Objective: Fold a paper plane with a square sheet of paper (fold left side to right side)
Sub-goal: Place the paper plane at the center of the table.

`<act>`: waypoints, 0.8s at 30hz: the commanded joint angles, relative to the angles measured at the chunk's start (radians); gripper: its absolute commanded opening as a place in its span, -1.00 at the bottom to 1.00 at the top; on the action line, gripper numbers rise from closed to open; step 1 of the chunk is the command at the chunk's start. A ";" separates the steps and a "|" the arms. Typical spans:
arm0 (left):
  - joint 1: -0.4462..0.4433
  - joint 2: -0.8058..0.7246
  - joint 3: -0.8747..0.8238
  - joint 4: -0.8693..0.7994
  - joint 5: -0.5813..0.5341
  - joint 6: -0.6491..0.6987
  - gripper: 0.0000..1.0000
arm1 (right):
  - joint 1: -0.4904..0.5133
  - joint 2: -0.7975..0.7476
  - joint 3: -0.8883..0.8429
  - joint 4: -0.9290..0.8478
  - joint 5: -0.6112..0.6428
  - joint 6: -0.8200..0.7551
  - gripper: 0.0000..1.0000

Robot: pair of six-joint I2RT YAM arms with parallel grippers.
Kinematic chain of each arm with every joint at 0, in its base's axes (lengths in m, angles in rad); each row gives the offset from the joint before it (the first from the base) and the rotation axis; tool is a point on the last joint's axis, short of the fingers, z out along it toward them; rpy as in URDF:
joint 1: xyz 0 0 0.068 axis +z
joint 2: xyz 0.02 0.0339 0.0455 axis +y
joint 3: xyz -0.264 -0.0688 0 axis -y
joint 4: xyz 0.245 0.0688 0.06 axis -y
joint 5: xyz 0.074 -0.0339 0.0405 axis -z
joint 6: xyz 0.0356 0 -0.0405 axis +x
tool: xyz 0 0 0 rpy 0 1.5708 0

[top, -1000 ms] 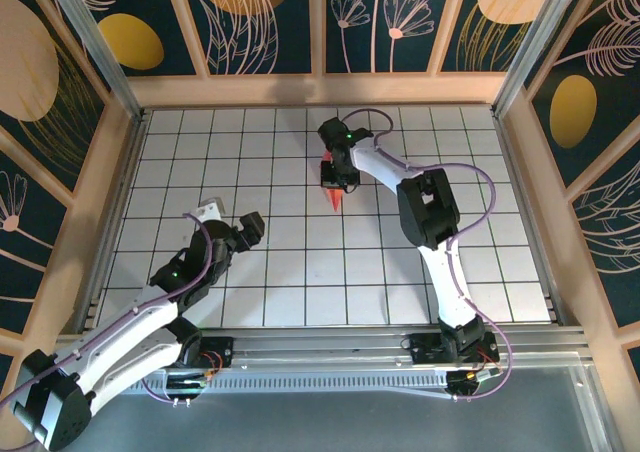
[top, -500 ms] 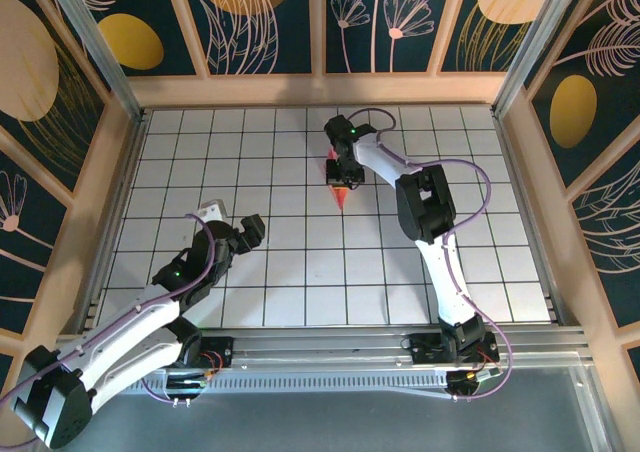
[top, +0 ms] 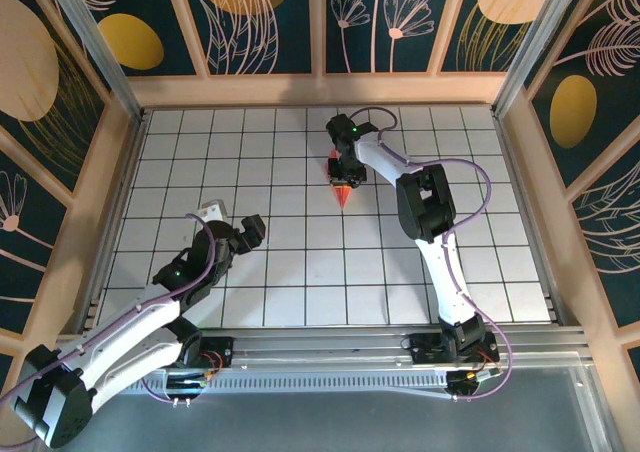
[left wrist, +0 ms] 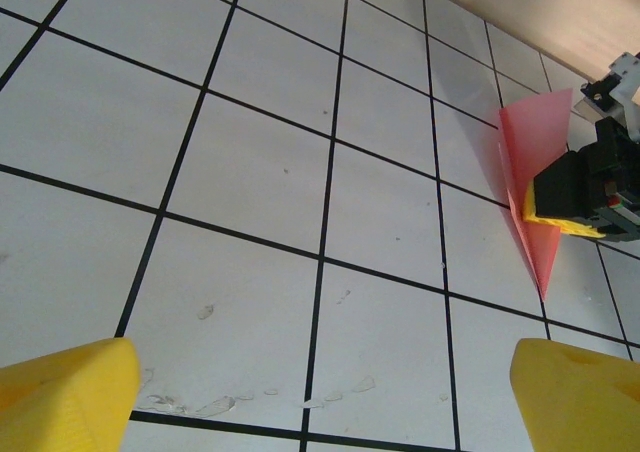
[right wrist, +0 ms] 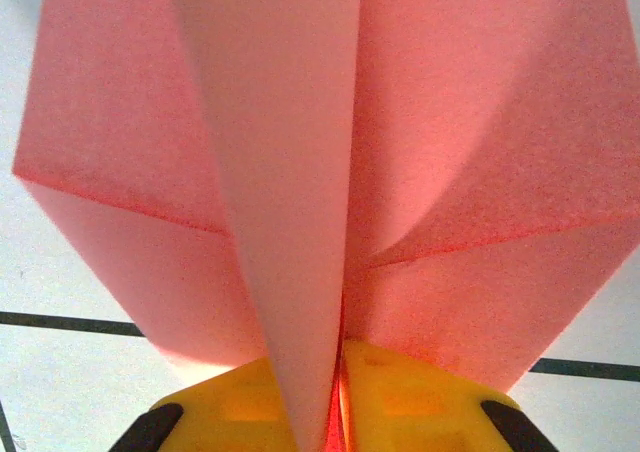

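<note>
At the table's point(top: 300, 272) far middle, the right end effector point(right wrist: 335, 392) pinches the centre fold of the pink paper plane point(right wrist: 300, 172), light, flimsy, likely best held there; the left end effector point(top: 232, 224) gapes empty.

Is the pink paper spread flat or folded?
Folded. The paper has a centre ridge with creased flaps beside it; from above it looks pointed.
</note>
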 commanded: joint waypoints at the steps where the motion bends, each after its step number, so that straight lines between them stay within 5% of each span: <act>1: 0.005 0.006 0.005 -0.014 0.000 0.015 0.90 | -0.001 0.034 0.018 -0.055 0.024 -0.008 -0.64; 13: 0.005 0.006 0.012 -0.028 -0.007 0.019 0.90 | 0.012 0.017 0.018 -0.075 0.069 0.007 -0.34; 24: 0.005 0.029 0.063 -0.053 -0.011 0.027 0.91 | 0.016 -0.042 0.018 -0.072 0.068 0.016 -0.32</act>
